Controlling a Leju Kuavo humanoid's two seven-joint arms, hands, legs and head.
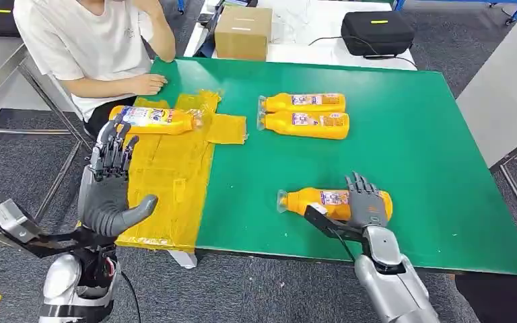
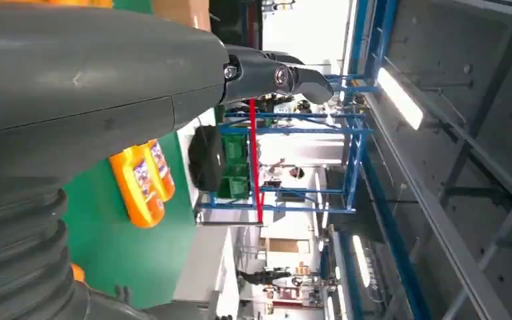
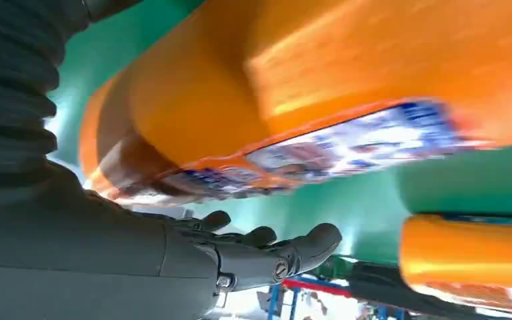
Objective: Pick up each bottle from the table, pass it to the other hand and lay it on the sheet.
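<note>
The right robot hand [image 1: 367, 202] lies over the near bottle [image 1: 323, 201] on the green counter [image 1: 431, 155], fingers apparently not yet closed, so wrap its middle firmly before lifting toward the open left robot hand [image 1: 111, 182] above the yellow sheet [image 1: 168, 182].

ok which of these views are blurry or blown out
Head view is sharp and evenly lit; right wrist view is smeared, the near bottle so close its label is unreadable; left wrist view has bright ceiling lights glaring, with the left hand dark in front.
</note>
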